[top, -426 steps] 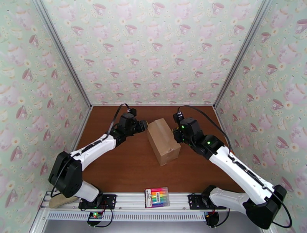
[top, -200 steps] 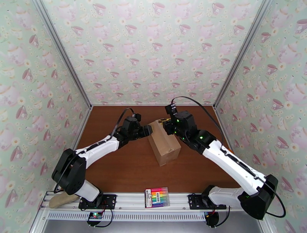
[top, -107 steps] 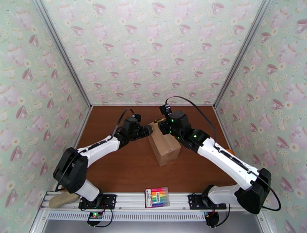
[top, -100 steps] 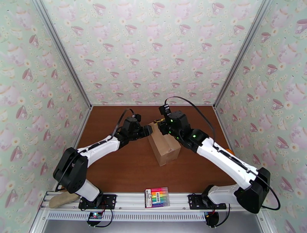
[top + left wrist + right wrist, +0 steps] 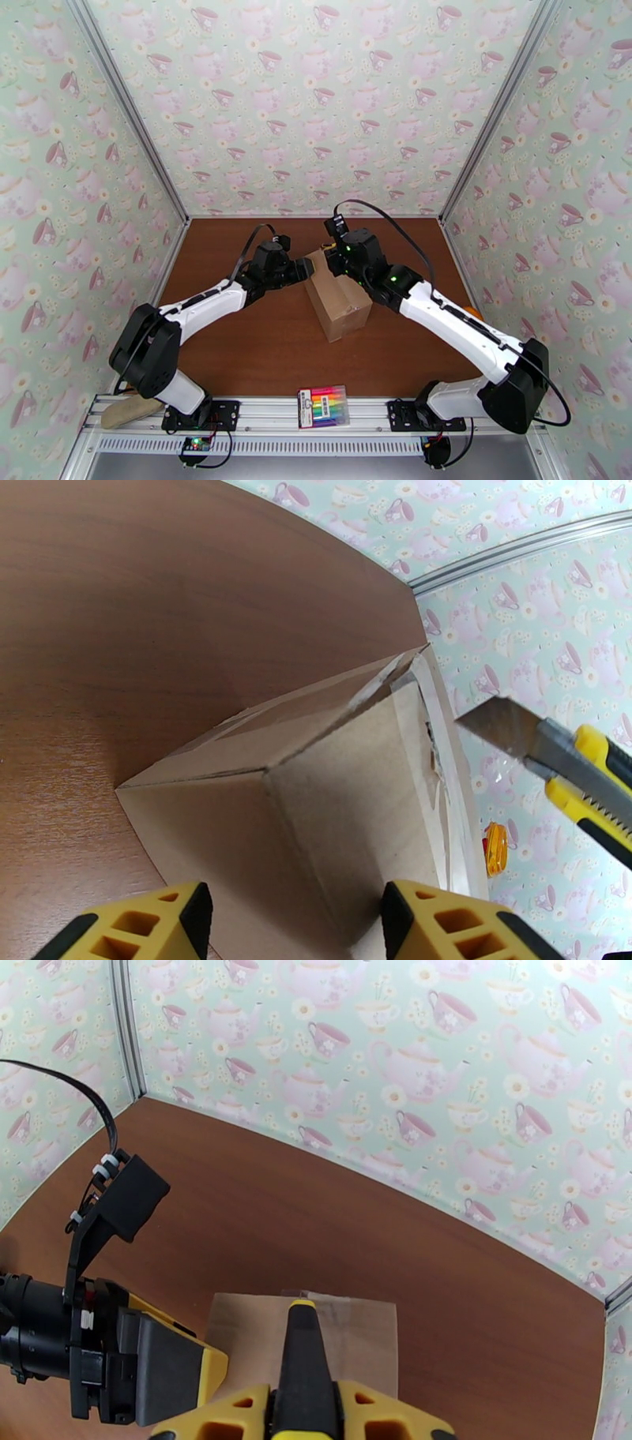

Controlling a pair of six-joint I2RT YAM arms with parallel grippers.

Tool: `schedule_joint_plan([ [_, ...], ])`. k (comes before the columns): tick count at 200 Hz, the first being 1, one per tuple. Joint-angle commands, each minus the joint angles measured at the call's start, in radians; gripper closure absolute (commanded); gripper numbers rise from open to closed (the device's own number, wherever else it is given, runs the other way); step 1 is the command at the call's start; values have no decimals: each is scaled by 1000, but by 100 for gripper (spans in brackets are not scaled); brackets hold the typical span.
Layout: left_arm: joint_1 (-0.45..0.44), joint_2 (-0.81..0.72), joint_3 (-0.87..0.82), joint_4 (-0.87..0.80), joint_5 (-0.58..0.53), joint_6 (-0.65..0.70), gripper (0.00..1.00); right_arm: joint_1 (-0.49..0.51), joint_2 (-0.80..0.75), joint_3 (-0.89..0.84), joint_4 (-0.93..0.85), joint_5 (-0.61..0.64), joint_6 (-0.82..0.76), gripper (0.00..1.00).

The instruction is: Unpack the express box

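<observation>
The express box (image 5: 338, 296), a tan cardboard carton with a taped top seam, lies slightly askew in the middle of the brown table. My left gripper (image 5: 305, 271) is at the box's far left corner. In the left wrist view its yellow fingers (image 5: 182, 918) stand apart on either side of that corner of the box (image 5: 316, 796), open. My right gripper (image 5: 304, 1411) is shut on a yellow-and-black utility knife (image 5: 304, 1347). The bare blade (image 5: 509, 726) hangs just off the far end of the taped seam.
A flat pack of rainbow markers (image 5: 324, 406) lies on the front rail between the arm bases. A small orange thing (image 5: 472, 310) sits by the right wall, and a tan object (image 5: 130, 412) at the near left corner. Patterned walls enclose three sides.
My right arm has swung left and farther back, carrying the knife from the box's right side over its far end. The left gripper moved up to the box's corner and has held there.
</observation>
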Motion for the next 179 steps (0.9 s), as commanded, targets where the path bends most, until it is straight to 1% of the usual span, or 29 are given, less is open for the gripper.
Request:
schedule_joint_plan([
  [1, -2, 21, -16, -29, 6, 1, 37, 4, 21, 29, 33, 27, -22, 100],
  [179, -1, 27, -12, -34, -6, 1, 38, 5, 44, -7, 9, 30, -28, 100],
])
